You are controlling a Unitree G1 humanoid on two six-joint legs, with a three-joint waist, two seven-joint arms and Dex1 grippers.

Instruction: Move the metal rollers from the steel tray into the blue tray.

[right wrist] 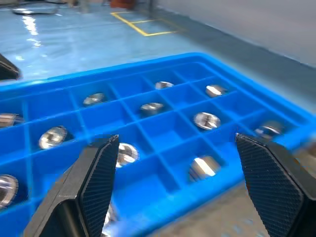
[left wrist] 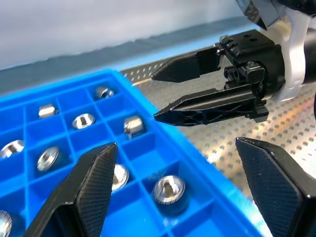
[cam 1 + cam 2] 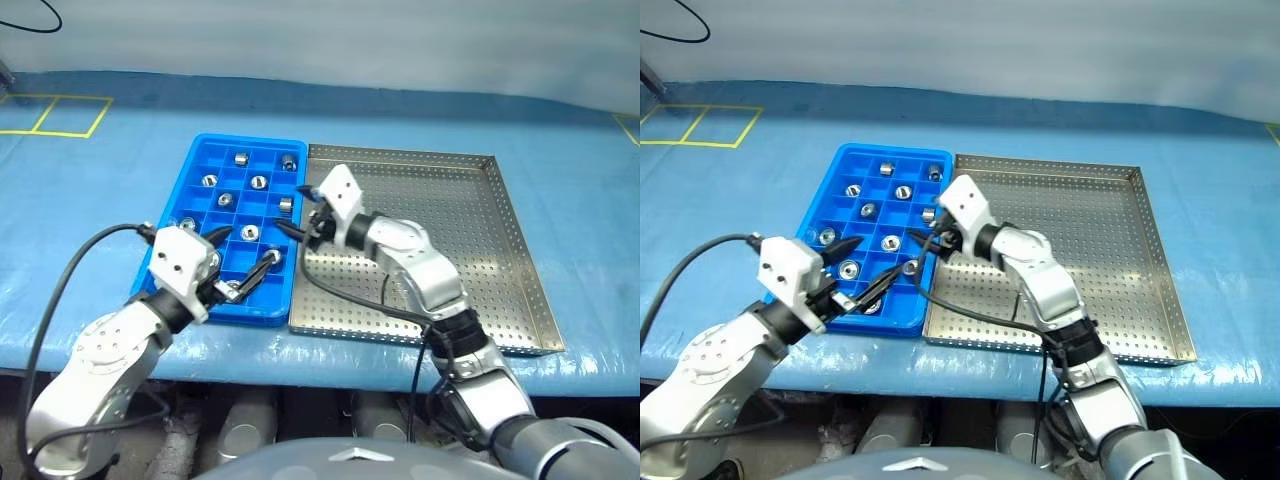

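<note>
The left hand point(image 3: 243, 264) is nearest, hovering over the near end of the blue tray point(image 3: 196, 152) with its two black fingers spread wide and nothing between them. Just beyond it, the right hand point(image 3: 297, 213) hangs over the seam where the blue tray meets the steel tray point(image 3: 520, 250), pointing toward the blue side; its fingers are also parted and empty, as the left wrist view shows.

All the rollers that can be made out lie in the blue tray, one to a compartment: a roller point(image 3: 250, 232) sits mid-tray close to both hands, and others point(image 3: 241, 157) rest in the far rows. Most stand on end, hollow centre up; one by the tray's steel-side wall point(image 3: 285, 204) seems tipped on its side.

The visible floor of the steel tray looks bare, though the right arm hides part of its near portion, so a roller under it cannot be ruled out. Any remaining pick would lie in the blue tray, and the left hand is nearer to it. Judging by this, the task looks not yet done.
</note>
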